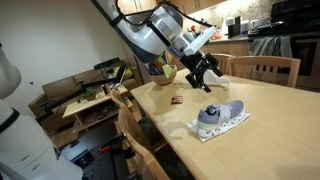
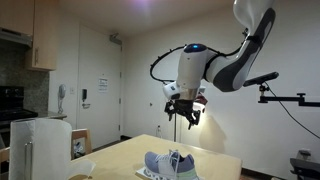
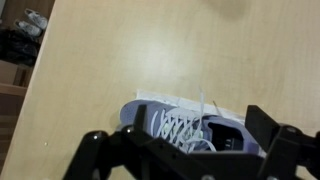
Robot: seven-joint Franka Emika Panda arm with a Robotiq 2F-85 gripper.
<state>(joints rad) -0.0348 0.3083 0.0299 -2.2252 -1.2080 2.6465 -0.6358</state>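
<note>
My claw (image 1: 207,78) hangs above the worktop (image 1: 265,105), fingers spread apart, gripping nothing. Directly below it, per the wrist view, I see the grey-blue sneaker (image 3: 180,128), laces up, resting on a white sheet (image 3: 165,97). Claw and sneaker are not touching. A small dark item (image 1: 177,100) lies near the sneaker.

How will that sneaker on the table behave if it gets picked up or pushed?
The sneaker is probably light and sits flat on its sole, so unlikely to roll or tip. Its fabric upper and loose laces likely give under a squeeze. Pushed, it may slide with the white sheet beneath it.
</note>
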